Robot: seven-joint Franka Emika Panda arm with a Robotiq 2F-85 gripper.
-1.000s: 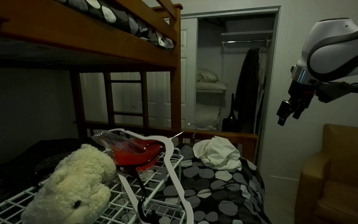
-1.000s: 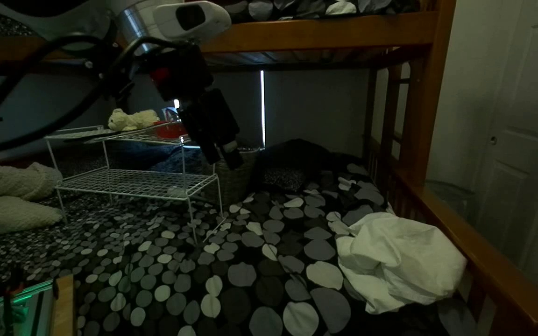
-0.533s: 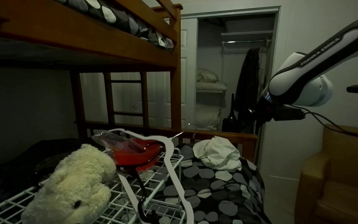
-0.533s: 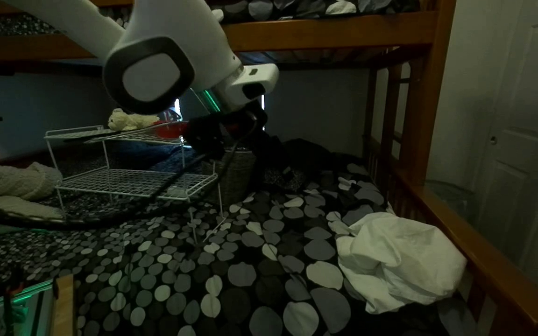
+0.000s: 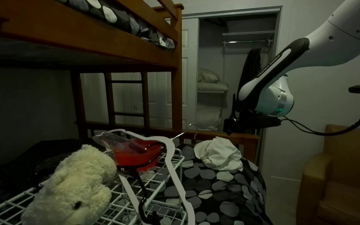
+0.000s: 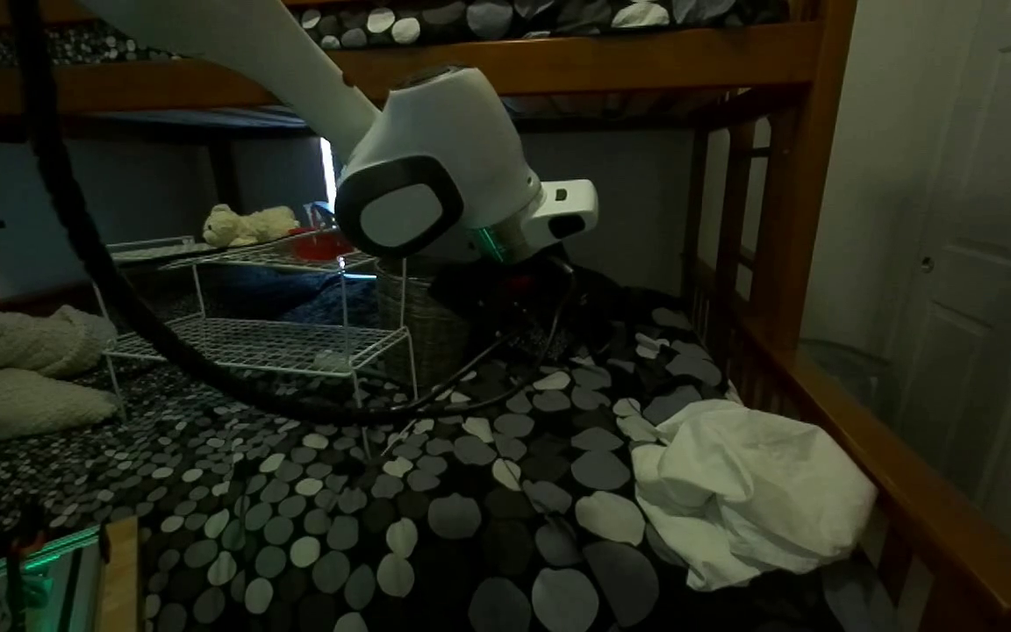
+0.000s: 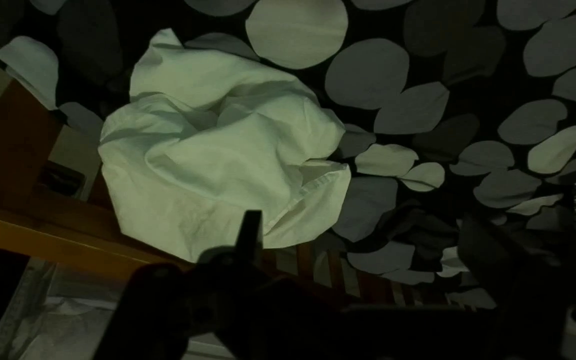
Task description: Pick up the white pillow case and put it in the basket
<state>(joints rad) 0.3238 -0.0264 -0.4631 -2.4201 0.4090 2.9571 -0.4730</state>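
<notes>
The white pillow case (image 5: 219, 154) lies crumpled on the dotted bedspread beside the wooden bed rail; it also shows in an exterior view (image 6: 751, 491) and large in the wrist view (image 7: 228, 150). The woven basket (image 6: 428, 329) stands on the bed behind the wire rack, partly covered by the rack and arm. My gripper (image 7: 368, 242) is open with nothing between its fingers. It hangs above and apart from the pillow case, whose lower edge lies behind one finger in the wrist view. In an exterior view the gripper (image 5: 230, 125) is dark against the closet.
A white wire rack (image 6: 251, 344) stands on the bed, with a cream plush toy (image 5: 77, 184), a red item (image 5: 139, 153) and a white hanger (image 5: 172, 165). The wooden bed rail (image 6: 900, 491) borders the pillow case. The upper bunk (image 6: 602, 66) overhangs. A black cable (image 6: 295, 405) hangs from the arm.
The arm has swung toward the pillow case and the hand has turned, moving left in an exterior view with the closet and right in the view with the basket. The pillow case has not moved.
</notes>
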